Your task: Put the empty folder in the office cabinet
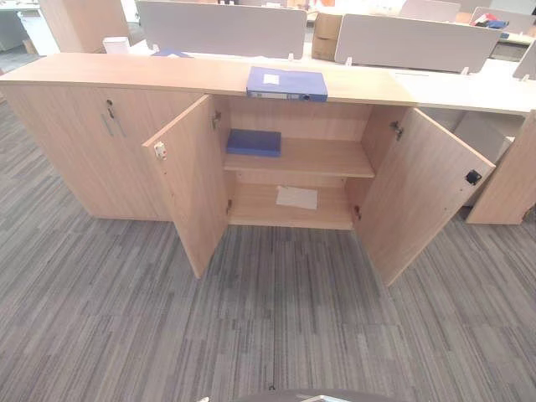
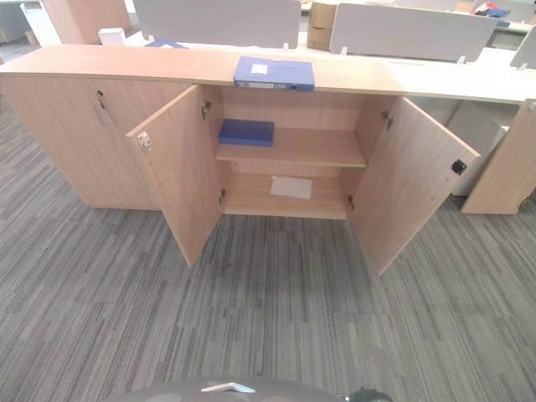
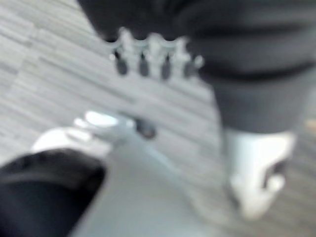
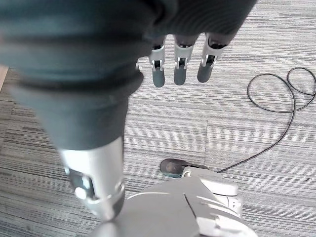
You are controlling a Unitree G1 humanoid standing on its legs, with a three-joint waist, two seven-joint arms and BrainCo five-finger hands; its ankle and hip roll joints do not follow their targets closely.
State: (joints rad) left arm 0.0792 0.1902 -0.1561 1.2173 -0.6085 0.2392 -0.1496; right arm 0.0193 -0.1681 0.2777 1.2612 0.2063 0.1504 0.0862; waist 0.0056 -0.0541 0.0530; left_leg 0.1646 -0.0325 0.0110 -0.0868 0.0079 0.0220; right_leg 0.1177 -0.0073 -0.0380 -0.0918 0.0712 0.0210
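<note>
A blue folder [image 1: 287, 83] with a white label lies flat on top of the low wooden office cabinet [image 1: 100, 71]. Both cabinet doors stand open, the left door [image 1: 194, 184] and the right door [image 1: 419, 193] swung out toward me. A second blue folder [image 1: 254, 141] lies at the left of the upper shelf [image 1: 327, 157]. A white sheet [image 1: 297, 198] rests on the lower shelf. My left hand [image 3: 148, 61] hangs over the carpet with relaxed fingers, holding nothing. My right hand [image 4: 180, 64] hangs likewise, fingers straight and empty.
The cabinet's left section [image 1: 84, 142] is closed, with a key in its lock [image 1: 109, 107]. Grey desk partitions [image 1: 222, 27] and a cardboard box [image 1: 325, 35] stand behind the cabinet. Grey striped carpet [image 1: 268, 318] lies between me and the open doors.
</note>
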